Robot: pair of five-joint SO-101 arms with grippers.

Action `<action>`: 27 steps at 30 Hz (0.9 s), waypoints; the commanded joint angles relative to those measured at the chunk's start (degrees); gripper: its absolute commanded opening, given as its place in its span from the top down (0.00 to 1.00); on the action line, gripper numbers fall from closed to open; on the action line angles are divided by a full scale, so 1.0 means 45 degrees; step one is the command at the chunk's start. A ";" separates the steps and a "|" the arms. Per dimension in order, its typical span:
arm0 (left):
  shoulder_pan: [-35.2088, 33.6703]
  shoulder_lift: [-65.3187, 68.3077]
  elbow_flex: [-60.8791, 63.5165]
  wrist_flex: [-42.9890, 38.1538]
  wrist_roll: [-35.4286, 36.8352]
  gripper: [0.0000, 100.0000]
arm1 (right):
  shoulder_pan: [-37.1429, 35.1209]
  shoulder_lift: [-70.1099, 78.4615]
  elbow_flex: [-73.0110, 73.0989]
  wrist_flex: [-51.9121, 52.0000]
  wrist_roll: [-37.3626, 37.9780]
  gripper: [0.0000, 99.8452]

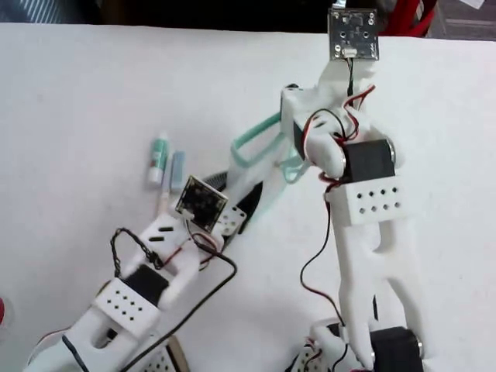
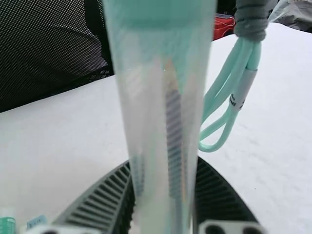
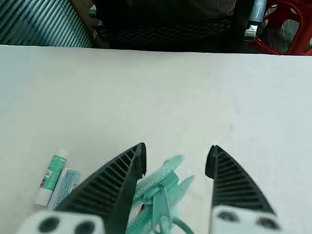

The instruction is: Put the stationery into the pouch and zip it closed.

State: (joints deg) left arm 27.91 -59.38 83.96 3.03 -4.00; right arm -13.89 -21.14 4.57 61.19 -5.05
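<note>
At bench [image 1: 85, 93] centre, clamping the pouch [image 2: 161, 97] in the jaws of the left gripper [image 2: 163, 163]; hovering the right gripper [image 3: 176, 148], jaws apart, over its zip end [image 3: 158, 190]. Probably handling limp, slippery; favouring the stiffer zip seam.

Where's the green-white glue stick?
High view: the glue stick lies on the table, left of the translucent teal pouch, beside a pale blue item.
</note>
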 commanded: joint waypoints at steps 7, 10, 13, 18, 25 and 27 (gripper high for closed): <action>0.0010 -0.0088 -0.0059 -0.0020 -0.0059 0.85 | 0.0029 -0.4112 0.0059 0.0967 -0.0059 0.80; 0.0068 -0.0088 -0.0059 -0.0020 -0.0059 0.85 | 0.0068 -0.3839 0.0527 0.0947 -0.0059 0.80; 0.0088 -0.0088 -0.0059 -0.0020 -0.0059 0.85 | -0.0010 -0.3448 0.0586 0.0987 -0.0059 0.80; 0.0068 -0.0088 -0.0059 -0.0020 -0.0059 0.85 | -0.0010 -0.3233 0.0684 0.1534 -0.0059 0.80; 0.0068 -0.0088 -0.0039 -0.0020 -0.0059 0.85 | -0.0010 -0.3214 0.1543 0.1143 -0.0039 0.80; 0.0049 -0.0088 -0.0039 -0.0020 -0.0059 0.85 | -0.0010 -0.3214 0.1934 0.0830 -0.0039 0.80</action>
State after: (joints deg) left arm 28.09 -59.38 83.96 3.03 -4.00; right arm -14.33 -36.44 11.87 66.46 -5.05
